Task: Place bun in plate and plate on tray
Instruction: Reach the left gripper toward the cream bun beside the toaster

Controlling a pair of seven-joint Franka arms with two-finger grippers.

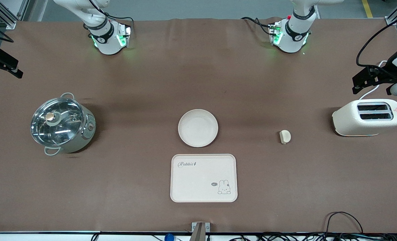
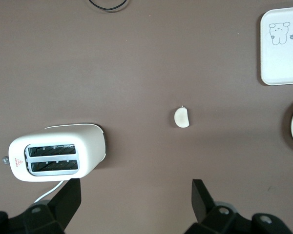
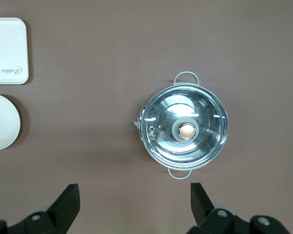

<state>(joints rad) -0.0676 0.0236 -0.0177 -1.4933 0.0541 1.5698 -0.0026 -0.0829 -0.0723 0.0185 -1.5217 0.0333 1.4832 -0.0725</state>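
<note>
Tray (image 1: 203, 178) printed "Rabbit", with a bunny drawing, lies nearest the front camera. Just farther sits the empty plate (image 1: 197, 128). Bun (image 2: 181, 117) lies on the table well below the left gripper's (image 2: 136, 197) spread fingers, as does the toaster (image 2: 56, 152). Right gripper (image 3: 135, 202), fingers also apart, hangs over the lidded pot (image 3: 184, 126).

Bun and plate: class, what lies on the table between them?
Nothing: the front view shows only bare brown table between the bun and the plate.
</note>
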